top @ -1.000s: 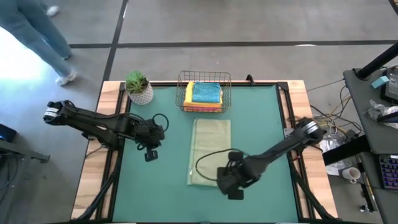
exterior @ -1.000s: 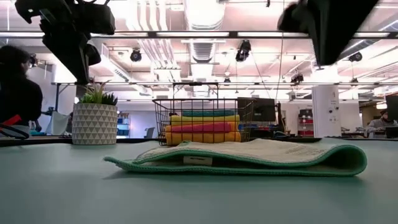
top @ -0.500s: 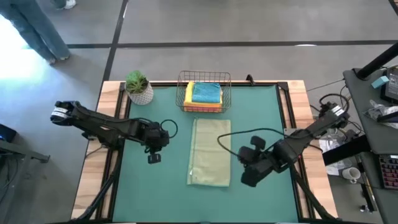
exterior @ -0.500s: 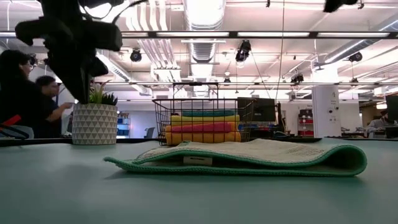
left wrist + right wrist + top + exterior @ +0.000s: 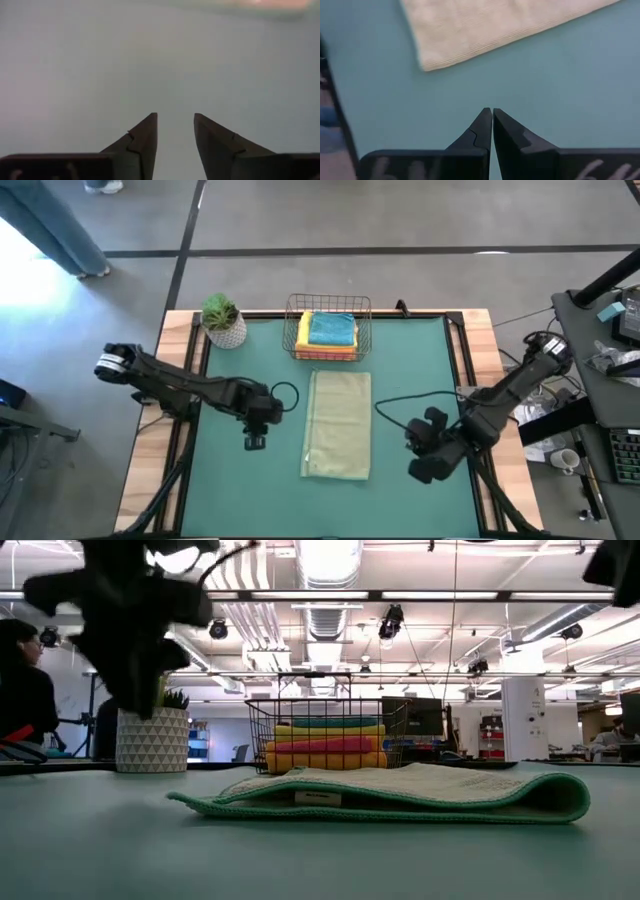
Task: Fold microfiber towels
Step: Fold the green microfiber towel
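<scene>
A pale sage green towel (image 5: 338,425) lies folded into a long strip on the green table mat (image 5: 400,370), in the middle of the tabletop, its length running from the far edge toward the near edge. Behind it, at the middle of the far edge, a wire basket (image 5: 329,327) holds a stack of folded towels (image 5: 327,744): teal on top, then yellow, pink and orange. A potted plant (image 5: 222,319) stands at the far left corner. The left gripper (image 5: 255,442) hovers just beside the strip's left side, fingers (image 5: 145,140) parted, holding nothing. The right gripper (image 5: 422,470) hangs near the right edge, jaws pressed together, empty
</scene>
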`<state>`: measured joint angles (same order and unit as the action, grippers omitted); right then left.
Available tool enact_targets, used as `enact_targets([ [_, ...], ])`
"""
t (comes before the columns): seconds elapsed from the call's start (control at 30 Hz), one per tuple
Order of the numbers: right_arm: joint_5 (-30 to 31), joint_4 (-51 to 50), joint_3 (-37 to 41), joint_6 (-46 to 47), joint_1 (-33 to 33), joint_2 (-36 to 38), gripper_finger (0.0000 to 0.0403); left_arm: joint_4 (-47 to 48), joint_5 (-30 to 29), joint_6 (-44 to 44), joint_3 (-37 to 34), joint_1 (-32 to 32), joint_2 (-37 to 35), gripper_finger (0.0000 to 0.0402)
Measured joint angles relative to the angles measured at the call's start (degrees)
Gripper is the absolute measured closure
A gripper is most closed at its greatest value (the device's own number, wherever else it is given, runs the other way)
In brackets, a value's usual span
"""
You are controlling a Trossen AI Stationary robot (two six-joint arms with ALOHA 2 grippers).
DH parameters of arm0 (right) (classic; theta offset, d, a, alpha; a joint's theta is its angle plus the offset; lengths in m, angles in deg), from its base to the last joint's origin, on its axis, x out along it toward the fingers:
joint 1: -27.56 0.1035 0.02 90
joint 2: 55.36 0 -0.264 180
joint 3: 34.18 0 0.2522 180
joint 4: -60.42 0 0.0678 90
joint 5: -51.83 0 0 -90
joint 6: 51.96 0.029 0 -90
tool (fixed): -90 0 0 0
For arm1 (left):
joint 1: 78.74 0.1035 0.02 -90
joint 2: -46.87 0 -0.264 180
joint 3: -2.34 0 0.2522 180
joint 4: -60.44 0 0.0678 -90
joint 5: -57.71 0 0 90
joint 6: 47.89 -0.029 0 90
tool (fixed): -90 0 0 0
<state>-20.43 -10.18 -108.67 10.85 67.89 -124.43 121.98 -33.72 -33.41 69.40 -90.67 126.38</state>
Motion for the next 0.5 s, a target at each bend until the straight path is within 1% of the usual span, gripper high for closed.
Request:
enact_targets([
  [0.1, 0.07, 5.88, 3.46, -0.07, 1.88, 0.43, 0.0394, -5.52, -0.08, -0.06, 2.45, -2.20, 0.52, 0.0288],
  [0.23, 0.24, 10.03, 6.39, -0.23, 2.76, -0.43, 0.0394, -11.83, -0.52, -0.56, 5.50, -5.91, 1.29, 0.0288],
  [0.3, 0.24, 11.35, 7.21, -0.66, 2.67, -1.22, 0.0394, -13.33, -1.20, -2.89, 7.38, -7.95, 2.16, 0.0288],
  [0.5, 0.23, 14.35, 6.43, -8.97, 2.28, -3.79, 0.0394, -13.09, -10.13, -9.11, 13.74, -13.83, 7.45, 0.0288],
])
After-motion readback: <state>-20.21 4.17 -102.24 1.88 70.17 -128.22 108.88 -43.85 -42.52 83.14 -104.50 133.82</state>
